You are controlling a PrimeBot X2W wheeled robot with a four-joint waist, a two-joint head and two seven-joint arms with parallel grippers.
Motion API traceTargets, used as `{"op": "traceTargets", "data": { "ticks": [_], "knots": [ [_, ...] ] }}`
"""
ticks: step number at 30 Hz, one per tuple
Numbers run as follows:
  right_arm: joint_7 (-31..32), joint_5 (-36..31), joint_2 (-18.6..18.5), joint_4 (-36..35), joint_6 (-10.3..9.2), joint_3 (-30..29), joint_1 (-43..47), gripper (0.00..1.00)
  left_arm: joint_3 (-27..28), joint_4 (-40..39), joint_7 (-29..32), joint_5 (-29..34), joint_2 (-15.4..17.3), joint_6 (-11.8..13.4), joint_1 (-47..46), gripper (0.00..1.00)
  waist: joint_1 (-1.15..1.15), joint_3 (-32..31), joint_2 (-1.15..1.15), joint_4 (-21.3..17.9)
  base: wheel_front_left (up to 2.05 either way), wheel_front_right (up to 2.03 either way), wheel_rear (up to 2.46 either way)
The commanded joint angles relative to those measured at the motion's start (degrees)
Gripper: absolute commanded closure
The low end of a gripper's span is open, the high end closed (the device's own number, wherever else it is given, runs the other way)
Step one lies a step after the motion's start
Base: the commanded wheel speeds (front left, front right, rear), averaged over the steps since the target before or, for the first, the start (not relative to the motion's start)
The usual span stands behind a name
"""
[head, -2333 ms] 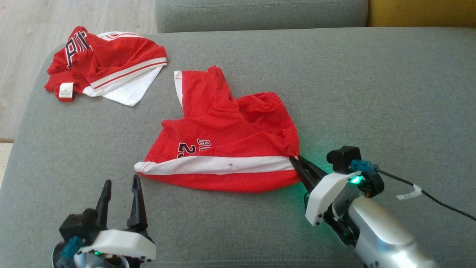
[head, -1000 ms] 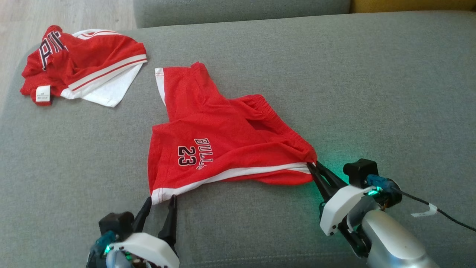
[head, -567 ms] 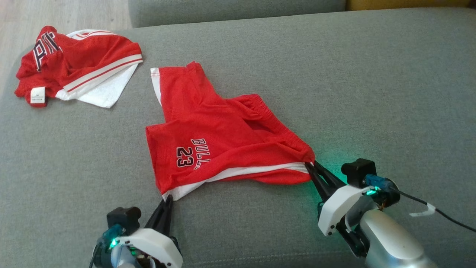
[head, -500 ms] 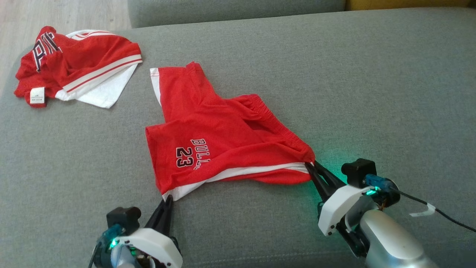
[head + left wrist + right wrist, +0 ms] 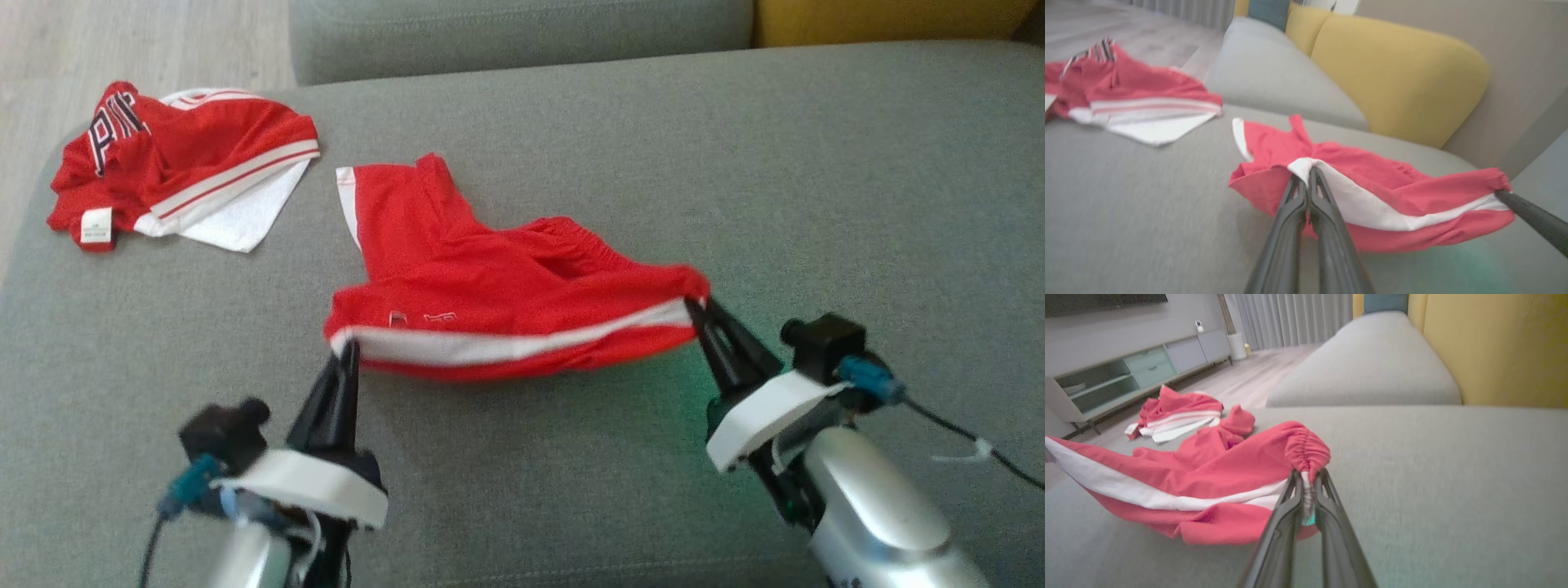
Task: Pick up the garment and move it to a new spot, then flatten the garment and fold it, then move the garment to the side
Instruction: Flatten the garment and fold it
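Note:
The garment (image 5: 506, 286) is red mesh with a white band and a gathered elastic edge, and it lies mid-sofa. Its near edge is lifted and stretched between my two grippers. My left gripper (image 5: 349, 347) is shut on the white-banded left corner (image 5: 1300, 165). My right gripper (image 5: 698, 304) is shut on the gathered right corner (image 5: 1306, 451). The far part of the garment (image 5: 1274, 139) still rests on the seat. Only the tops of its printed letters show in the head view. In the left wrist view a right gripper finger (image 5: 1527, 212) shows at the garment's far end.
A second red piece with a white sleeve and striped trim (image 5: 196, 155) lies bunched at the seat's far left, near the edge above the wooden floor (image 5: 122, 41). Grey back cushion (image 5: 522, 33) and yellow cushion (image 5: 1396, 77) stand behind. A cable (image 5: 980, 453) trails from my right wrist.
My left gripper came up to the garment's near-left corner and shut on it. Both grippers then lifted the near edge, tipping the printed face away.

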Motion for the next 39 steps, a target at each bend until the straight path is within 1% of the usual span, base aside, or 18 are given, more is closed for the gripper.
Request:
{"op": "traceTargets", "data": {
  "ticks": [1,5,8,16,20,23,26,30,34,35,39],
  "knots": [
    [-0.89,-0.64,-0.4,-2.67,0.43,0.02,-2.18,1.0,2.15,-3.11,-0.66,-0.37,1.03,-0.58,-2.93,1.0,0.0,-0.5,0.0,-0.08,0.0,0.0,0.0],
    [-1.21,-2.17,-1.56,-10.07,0.43,-2.91,-2.61,1.0,3.07,-12.23,-0.65,-0.69,2.2,-0.74,-3.74,1.0,0.0,-2.04,0.0,-0.4,0.0,0.0,0.0],
    [-0.32,-3.81,-2.42,-16.78,0.43,-5.3,-2.18,1.0,3.69,-19.3,0.58,-0.86,3.14,-0.42,-4.51,1.0,0.0,-3.15,0.0,-0.67,0.0,0.0,0.0],
    [6.38,-7.57,-3.8,-37.43,0.43,-10.9,0.59,1.0,4.13,-36.8,6.92,1.68,7.3,0.42,-8.81,1.0,0.0,-4.61,0.0,-1.99,0.0,0.0,0.0],
    [10.09,-8.48,-4.28,-45.99,0.43,-12.74,1.75,1.0,4.03,-42.76,10.63,2.3,8.59,0.6,-12.13,1.0,0.0,-4.11,0.0,-2.85,0.0,0.0,0.0],
    [12.81,-8.37,-4.47,-49.69,0.43,-13.38,1.96,1.0,4.13,-43.94,13.21,2.38,9.61,0.49,-14.89,1.0,0.0,-2.96,0.0,-3.54,0.0,0.0,0.0],
    [15.1,-7.14,-4.23,-49.69,0.43,-13.12,1.05,1.0,3.66,-41.65,15.82,1.16,10.28,-0.07,-17.6,1.0,0.0,-0.9,0.0,-4.15,0.0,0.0,0.0],
    [16.66,-4.81,-4.21,-45.17,0.43,-10.17,-4.47,1.0,3.31,-35.12,17.95,-0.61,11.5,-1.15,-23.12,1.0,0.0,2.91,0.0,-4.91,0.0,0.0,0.0],
    [15.44,-4.58,-3.84,-36.2,0.43,-6.47,-15.3,1.0,3.08,-26.85,18.32,-0.68,13.07,-2.01,-32.34,1.0,0.0,7.42,0.0,-5.43,0.0,0.0,0.0],
    [15.44,-4.58,-3.84,-36.2,0.43,-6.47,-15.3,1.0,3.08,-26.85,18.32,-0.68,13.07,-2.01,-32.34,1.0,0.0,7.42,0.0,-5.43,0.0,0.0,0.0],
    [10.8,-6.14,-1.56,-24.2,0.43,-4.67,-27.94,1.0,2.12,-17.04,16.09,1.02,13.67,-2.51,-44.16,1.0,0.0,11.4,0.0,-4.87,0.0,0.0,0.0]
  ]
}}
